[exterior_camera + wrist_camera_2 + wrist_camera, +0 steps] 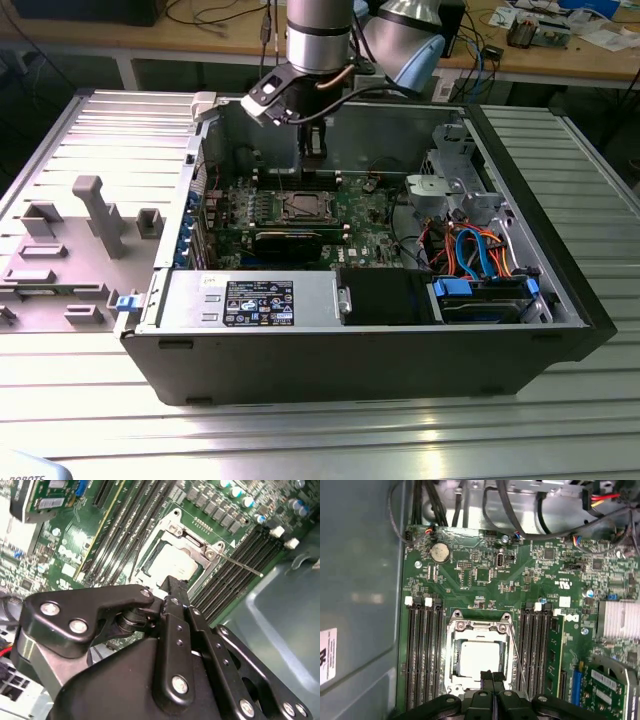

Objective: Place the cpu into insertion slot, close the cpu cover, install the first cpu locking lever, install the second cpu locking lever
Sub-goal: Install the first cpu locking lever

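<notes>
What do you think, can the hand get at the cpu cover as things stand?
Probably yes. The hand hangs above the cpu cover with nothing between them, and the memory slots on both sides lie low. A thin lever rod beside the cover might get brushed.

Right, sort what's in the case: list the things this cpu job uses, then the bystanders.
Job: cpu, seated; cpu cover lying over it; thin locking lever beside the cover; gripper over the cpu.
Bystanders: memory slots; coin battery; black expansion card; blue and orange cables.
</notes>
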`<action>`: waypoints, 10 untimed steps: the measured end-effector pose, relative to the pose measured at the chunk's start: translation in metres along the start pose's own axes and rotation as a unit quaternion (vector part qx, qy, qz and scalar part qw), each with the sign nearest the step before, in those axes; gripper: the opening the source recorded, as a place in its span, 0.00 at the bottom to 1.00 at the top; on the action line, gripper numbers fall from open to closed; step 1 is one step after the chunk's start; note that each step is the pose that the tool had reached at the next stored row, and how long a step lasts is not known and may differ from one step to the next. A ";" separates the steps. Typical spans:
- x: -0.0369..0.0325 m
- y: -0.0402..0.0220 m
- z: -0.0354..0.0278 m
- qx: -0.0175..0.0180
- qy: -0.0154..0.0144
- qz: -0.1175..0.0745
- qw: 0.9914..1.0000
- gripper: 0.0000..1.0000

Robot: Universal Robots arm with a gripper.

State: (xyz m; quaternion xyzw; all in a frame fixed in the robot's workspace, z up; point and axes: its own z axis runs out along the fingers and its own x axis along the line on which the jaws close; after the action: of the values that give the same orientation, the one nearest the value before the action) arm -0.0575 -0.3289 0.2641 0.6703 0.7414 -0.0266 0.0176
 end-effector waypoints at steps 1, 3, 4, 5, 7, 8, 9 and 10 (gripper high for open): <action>0.0000 0.0000 0.0000 -0.001 0.000 -0.010 1.000 0.11; 0.0001 0.0001 0.0002 -0.002 0.000 -0.037 0.999 0.11; 0.0001 0.0001 0.0002 -0.003 -0.001 -0.054 0.999 0.11; 0.0001 0.0000 0.0002 -0.004 -0.001 -0.071 0.997 0.11; 0.0001 0.0001 0.0003 -0.006 -0.002 -0.101 0.995 0.11; 0.0001 0.0000 0.0003 -0.007 -0.002 -0.111 0.994 0.11; 0.0001 0.0000 0.0004 -0.007 -0.002 -0.120 0.993 0.11; 0.0001 0.0000 0.0004 -0.008 -0.002 -0.133 0.991 0.11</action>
State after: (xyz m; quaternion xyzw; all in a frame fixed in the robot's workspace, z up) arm -0.0575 -0.3288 0.2637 0.5652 0.8243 -0.0240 0.0211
